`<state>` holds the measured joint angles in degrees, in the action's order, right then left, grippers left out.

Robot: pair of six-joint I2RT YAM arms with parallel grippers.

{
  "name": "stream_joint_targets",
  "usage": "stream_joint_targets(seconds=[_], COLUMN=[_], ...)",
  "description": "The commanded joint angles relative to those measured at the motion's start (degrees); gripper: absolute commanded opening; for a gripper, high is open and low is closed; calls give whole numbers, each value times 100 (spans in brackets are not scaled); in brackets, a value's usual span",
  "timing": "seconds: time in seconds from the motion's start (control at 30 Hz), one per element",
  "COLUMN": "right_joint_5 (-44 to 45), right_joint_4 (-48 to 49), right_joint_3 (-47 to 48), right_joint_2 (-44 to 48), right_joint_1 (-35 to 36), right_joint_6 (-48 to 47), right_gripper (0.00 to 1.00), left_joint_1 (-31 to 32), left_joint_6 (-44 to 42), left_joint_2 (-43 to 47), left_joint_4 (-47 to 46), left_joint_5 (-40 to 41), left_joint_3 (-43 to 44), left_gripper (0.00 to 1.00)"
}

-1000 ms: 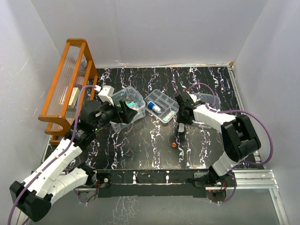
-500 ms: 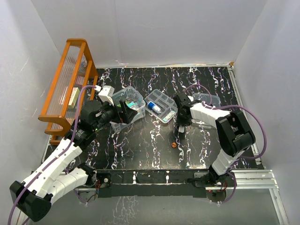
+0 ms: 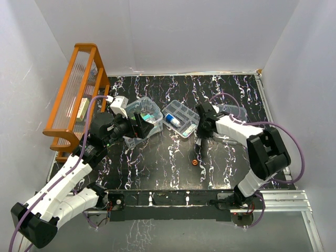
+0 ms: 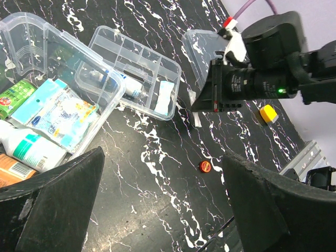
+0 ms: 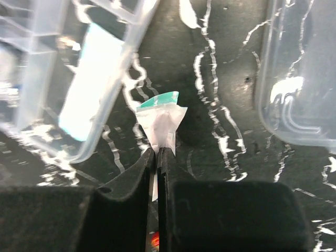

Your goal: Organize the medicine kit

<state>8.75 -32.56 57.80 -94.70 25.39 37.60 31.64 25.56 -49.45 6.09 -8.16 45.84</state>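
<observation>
Robot lab test cell, not a home. Plain white panel walls [image 3: 173, 37] boxed in a black marbled table [image 3: 157, 168], rising beyond the right hand [image 3: 199, 137] and the left hand [image 3: 140, 125]. An aluminium rail [image 3: 286, 197] ran behind the right hand by the arm base. Purple cables [image 3: 265, 124] looped off the arms. An orange rack [image 3: 73, 94] stood outward of the left hand.

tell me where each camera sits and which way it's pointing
Top external: fixed above and behind the bases, looking down on the table; left hand and right hand show.
Left wrist: looks past the clear box and divided tray toward the right arm; own open fingers frame the bottom.
Right wrist: looks down at a sachet pinched in its own fingers, tray left, lid right.
Shared: both wrist views show tray and sachet.
</observation>
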Motion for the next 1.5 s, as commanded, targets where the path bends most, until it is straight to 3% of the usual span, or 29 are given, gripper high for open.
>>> stream_joint_targets(seconds=[0.0, 0.5, 0.9, 1.13, 1.37, 1.47], right_joint_5=[-461, -427, -53, -36, 48, -6], right_joint_4=[716, 1511, 1575, 1602, 1615, 1641], right_joint_3=[24, 475, 718, 709, 722, 804], right_joint_2=[676, -61, -471, -548, -139, -217], right_joint_1=[17, 76, 85, 84, 85, 84], right_joint_6=[842, 2004, 2258, 2246, 1753, 1422], right_gripper=[5, 6, 15, 30, 30, 26], left_joint_1=[17, 17, 22, 22, 25, 16], left_joint_6=[-60, -34, -51, -82, -82, -78], left_joint_2=[32, 19, -48, -39, -54, -70], left_joint_4=[-26, -154, -126, -60, -85, -99], left_joint_5=[-41, -85, -150, -131, -133, -137], left_joint_3=[44, 42, 36, 54, 64, 68], left_gripper=[93, 93, 93, 93, 93, 93])
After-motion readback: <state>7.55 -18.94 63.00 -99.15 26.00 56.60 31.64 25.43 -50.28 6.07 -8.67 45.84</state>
